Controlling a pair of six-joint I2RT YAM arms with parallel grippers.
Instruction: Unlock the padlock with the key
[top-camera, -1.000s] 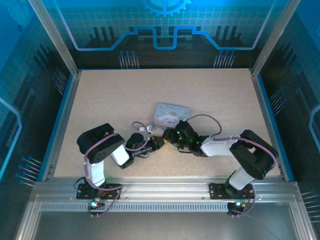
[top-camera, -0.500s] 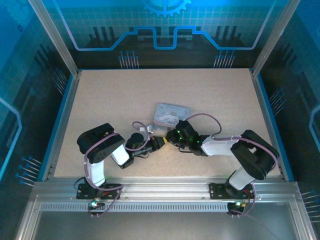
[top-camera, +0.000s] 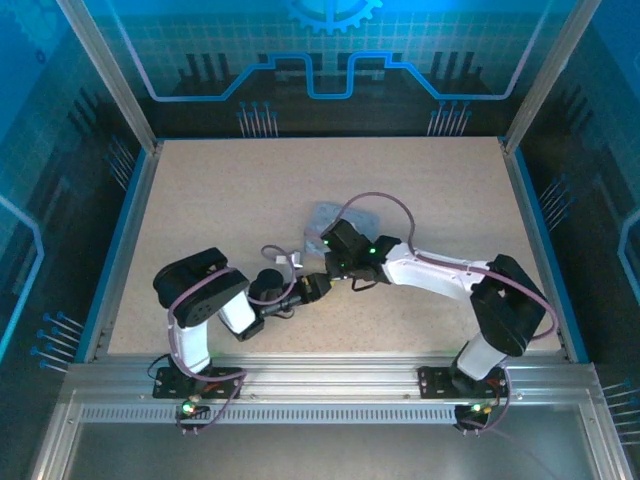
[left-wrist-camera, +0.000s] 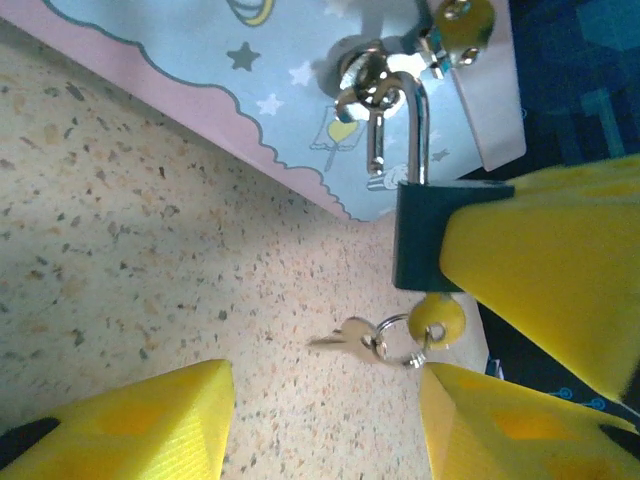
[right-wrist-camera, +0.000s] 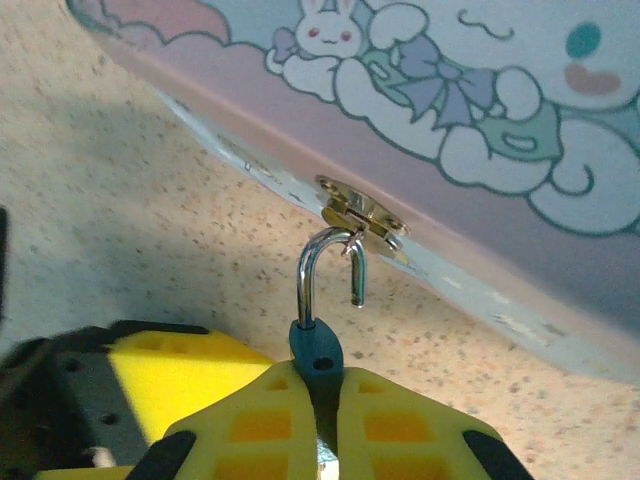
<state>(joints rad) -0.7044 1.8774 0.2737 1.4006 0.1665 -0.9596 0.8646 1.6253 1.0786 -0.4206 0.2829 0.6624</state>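
Right wrist view, bottom centre: right gripper, yellow fingers pressed together on body of dark blue padlock. Shackle open, short leg free, hooked through brass hasp of cartoon tin. Left wrist view: left gripper fingers wide apart at lower corners, holding nothing. Small key on ring, lower centre, just below padlock, over speckled table.

Speckled beige tabletop w/ blue edging; alu frame posts; blue-lit patterned panels behind & at sides.
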